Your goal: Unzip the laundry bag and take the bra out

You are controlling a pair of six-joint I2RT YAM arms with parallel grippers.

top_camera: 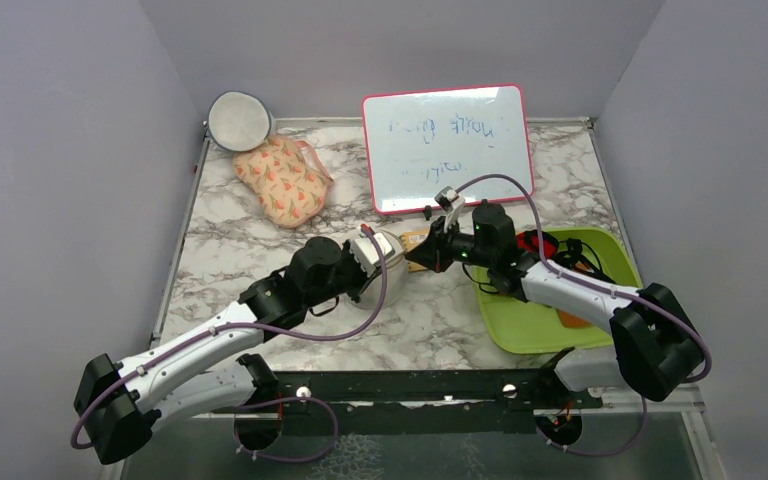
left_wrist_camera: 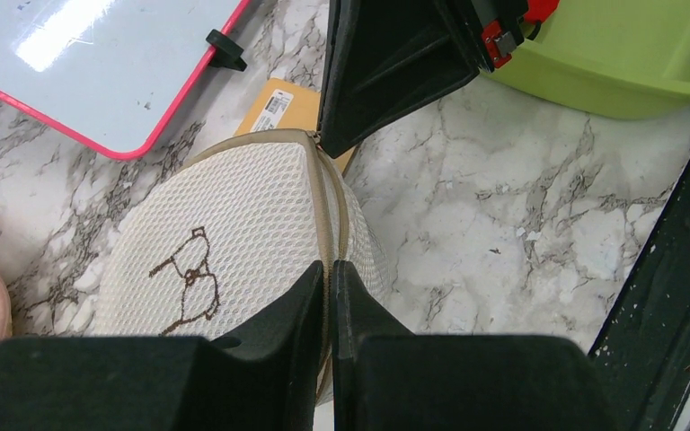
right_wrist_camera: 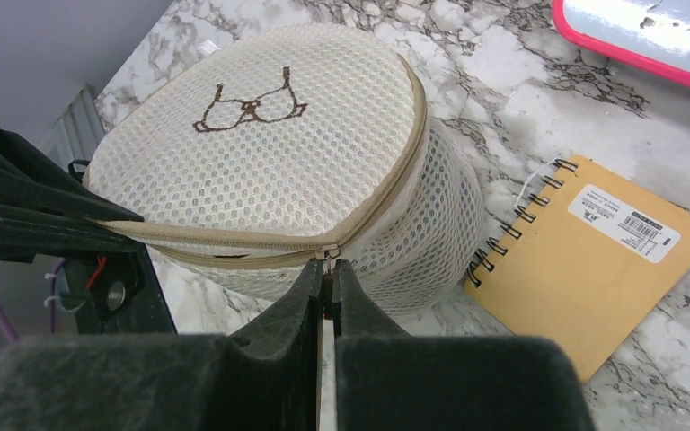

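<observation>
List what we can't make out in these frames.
Both wrist views: the laundry bag mesh hides its contents.
Right wrist view: the zipper pull is mostly buried in the shut right gripper.
Top view: whiteboard writing too faint and small.
Top view: right arm covers the green tray contents.

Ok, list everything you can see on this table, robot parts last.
bag: one, cream mesh, centre, between the pincers
notepad: one, orange, beside bag
whiteboard: one, pink-rimmed, back
pouch: one, peach floral, back left
disc: one, white with grey rim, back-left corner
tray: one, green, right
table: one, white marble
left pincer: black, shut on bag's seam
right pincer: black, shut at bag's zip pull
</observation>
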